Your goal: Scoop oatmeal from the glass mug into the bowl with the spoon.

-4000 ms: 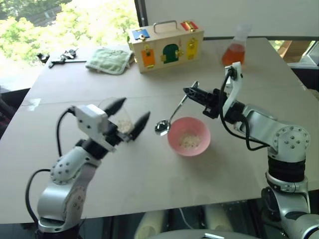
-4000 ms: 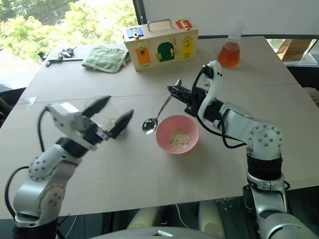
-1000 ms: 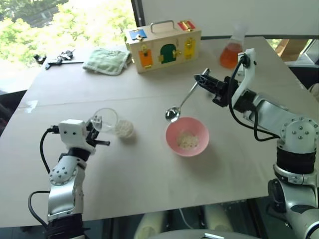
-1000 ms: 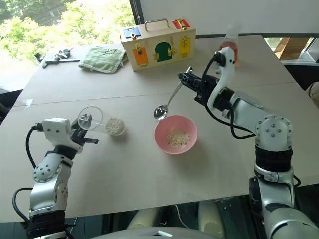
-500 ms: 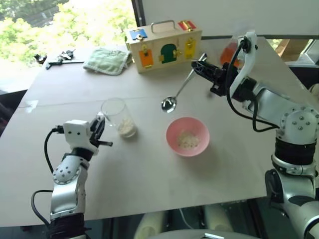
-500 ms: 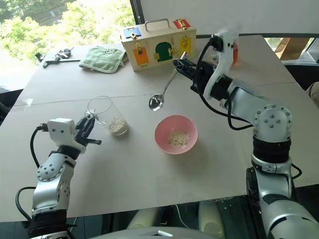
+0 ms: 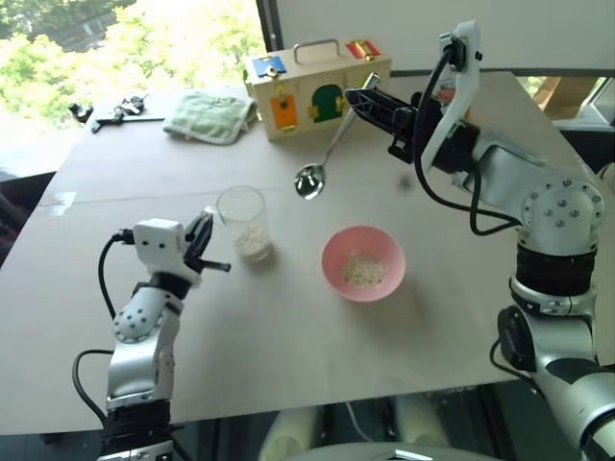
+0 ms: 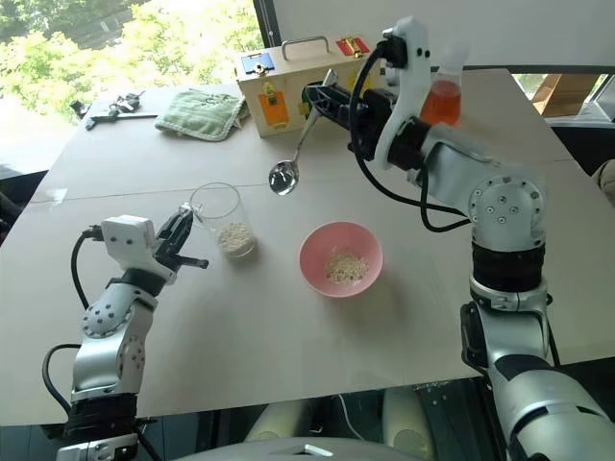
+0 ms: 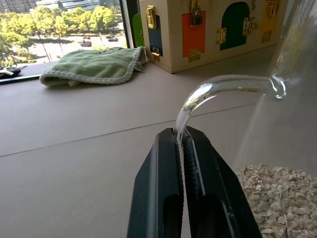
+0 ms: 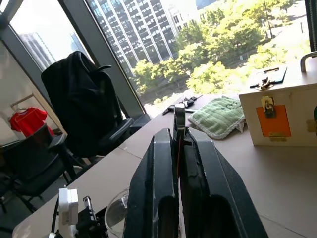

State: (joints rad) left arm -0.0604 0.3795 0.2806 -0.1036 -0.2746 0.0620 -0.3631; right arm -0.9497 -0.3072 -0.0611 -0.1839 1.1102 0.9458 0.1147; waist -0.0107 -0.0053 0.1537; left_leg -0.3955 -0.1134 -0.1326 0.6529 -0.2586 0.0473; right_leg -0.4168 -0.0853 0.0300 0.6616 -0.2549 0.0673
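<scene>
**Left wrist view: thin grip on the handle, spoon high above**

Left tool (image 9: 184, 148) is clenched on the glass mug (image 7: 244, 223) by its curved handle alone; a nudge from the spoon could twist or tip it, spilling oatmeal (image 9: 277, 198) onto the table (image 7: 288, 336). Beside it sits the bowl (image 7: 362, 262). Farther off, the right tool (image 7: 370, 101) grasps the spoon (image 7: 317, 168) by its handle end, so its bowl may swing wide.
</scene>
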